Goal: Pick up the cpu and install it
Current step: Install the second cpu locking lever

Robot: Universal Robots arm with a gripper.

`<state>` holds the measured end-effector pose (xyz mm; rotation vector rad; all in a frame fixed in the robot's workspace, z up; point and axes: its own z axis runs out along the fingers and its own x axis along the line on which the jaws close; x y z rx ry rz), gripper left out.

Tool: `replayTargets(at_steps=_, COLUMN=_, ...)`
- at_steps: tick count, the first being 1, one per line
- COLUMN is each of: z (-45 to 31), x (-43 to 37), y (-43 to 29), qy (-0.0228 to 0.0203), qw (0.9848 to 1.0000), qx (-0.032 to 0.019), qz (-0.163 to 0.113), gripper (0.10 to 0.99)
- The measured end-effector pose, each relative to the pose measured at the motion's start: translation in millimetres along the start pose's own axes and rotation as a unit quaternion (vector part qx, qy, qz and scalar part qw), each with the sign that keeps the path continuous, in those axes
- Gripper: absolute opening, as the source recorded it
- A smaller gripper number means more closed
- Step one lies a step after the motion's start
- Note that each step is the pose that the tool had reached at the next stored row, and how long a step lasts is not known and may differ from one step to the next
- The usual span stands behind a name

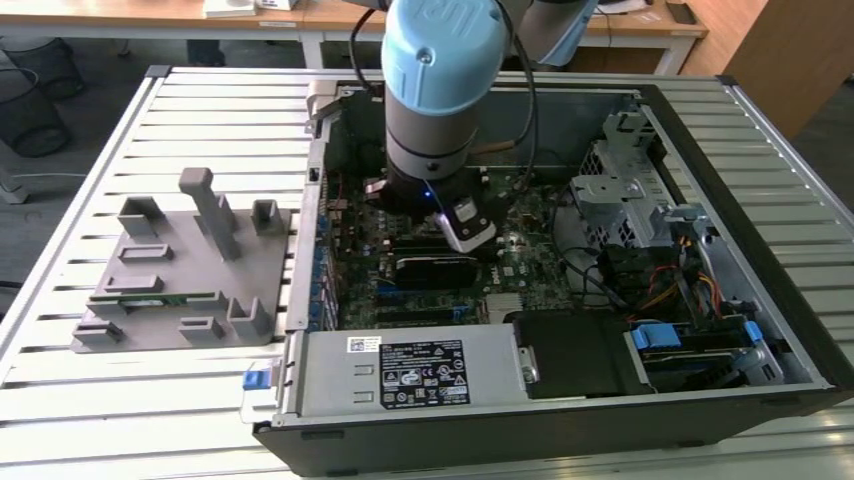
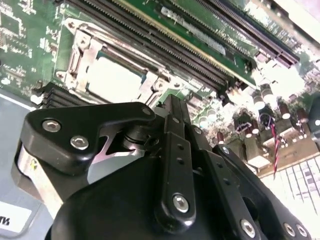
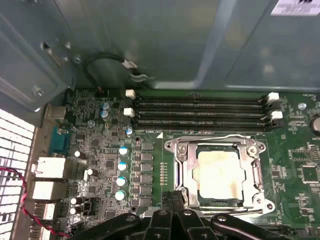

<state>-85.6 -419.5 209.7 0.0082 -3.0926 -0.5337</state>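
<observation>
Hanging low inside the open case (image 1: 667,400), the jaws (image 3: 172,207) are black, jointed metal links with bright screw heads, and in the first wrist view their tips meet with no gap and nothing between them. Just beyond the tips lies the cpu (image 3: 221,174), a flat square with a pale, dull-silver top. It sits level in its socket (image 3: 218,172) on the green board (image 3: 100,165), apart from the tips, inside a shiny steel frame that stands open around it. In the second wrist view the cpu (image 2: 112,79) shows as a pale square inside the same frame. Beside the socket run four long dark memory slots (image 3: 200,111) with white end clips. In the exterior view the arm (image 1: 441,90), grey with a light blue cap, reaches down into the case, which rests on a ribbed white bench (image 1: 160,400). At the exterior view's left stands a grey moulded holder (image 1: 187,270).
</observation>
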Motion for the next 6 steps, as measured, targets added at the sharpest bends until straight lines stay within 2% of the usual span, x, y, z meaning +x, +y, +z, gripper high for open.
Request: replayTargets(at_steps=6, z=-9.0, x=0.0, y=3.2, qy=0.0000, qw=1.0000, qx=-0.0035, qz=0.000, gripper=0.106)
